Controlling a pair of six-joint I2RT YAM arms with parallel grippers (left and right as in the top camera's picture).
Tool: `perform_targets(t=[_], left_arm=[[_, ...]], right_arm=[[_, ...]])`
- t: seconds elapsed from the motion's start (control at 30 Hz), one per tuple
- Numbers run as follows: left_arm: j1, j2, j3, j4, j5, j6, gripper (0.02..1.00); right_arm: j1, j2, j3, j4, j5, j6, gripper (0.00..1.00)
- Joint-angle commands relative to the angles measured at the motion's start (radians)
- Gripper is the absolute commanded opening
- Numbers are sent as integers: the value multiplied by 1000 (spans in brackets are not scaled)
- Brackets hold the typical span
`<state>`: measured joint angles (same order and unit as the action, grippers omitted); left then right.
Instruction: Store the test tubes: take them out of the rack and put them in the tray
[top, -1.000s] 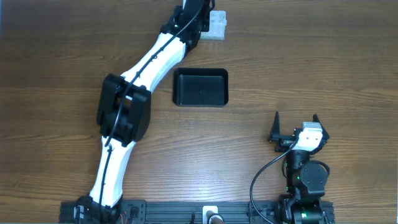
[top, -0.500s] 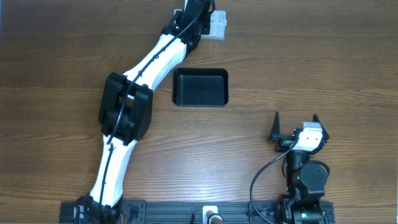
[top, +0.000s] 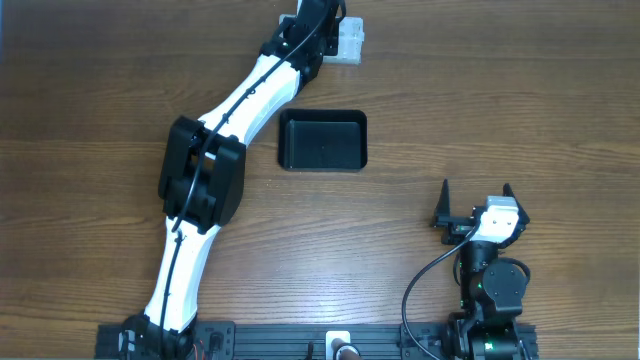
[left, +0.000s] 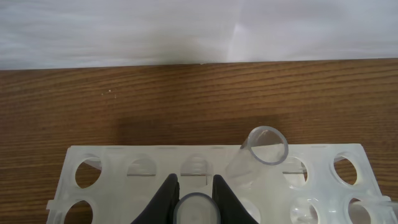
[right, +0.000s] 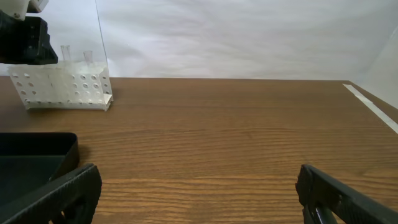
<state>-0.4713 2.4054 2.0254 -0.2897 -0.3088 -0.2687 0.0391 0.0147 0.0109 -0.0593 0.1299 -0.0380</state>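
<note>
A clear plastic rack (left: 211, 180) with round holes stands at the table's far edge (top: 348, 40) (right: 61, 88). My left gripper (left: 193, 198) is directly over it, shut on the rim of a clear test tube (left: 196, 208) that stands in the rack. A second test tube (left: 261, 152) leans in a neighbouring hole. The black tray (top: 322, 140) (right: 34, 160) lies empty, nearer the middle of the table. My right gripper (right: 196, 190) (top: 474, 205) rests open near the front right, far from the rack.
The left arm (top: 215, 160) stretches diagonally across the table's left half, passing beside the tray. A white wall (left: 199, 28) rises just behind the rack. Bare wood (top: 520, 110) lies to the right of the tray.
The left gripper shifted slightly further over the rack from a second ago and has held still since. The right arm has not moved.
</note>
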Motion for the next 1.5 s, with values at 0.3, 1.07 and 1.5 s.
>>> perform_targets(t=[0.3,1.07,1.5], left_arm=[[2,-211,24,-45,12,4,112],[-111,-408,-114,-681,29,-347,51],[-110,-238,-149,-669,106,-345,45]], right_arm=[[6,-7,-6,-4,-5,-4,991],[6,-7,-6,-4,-5,-4,993],[6,-7,-6,-4,-5,-4,991]])
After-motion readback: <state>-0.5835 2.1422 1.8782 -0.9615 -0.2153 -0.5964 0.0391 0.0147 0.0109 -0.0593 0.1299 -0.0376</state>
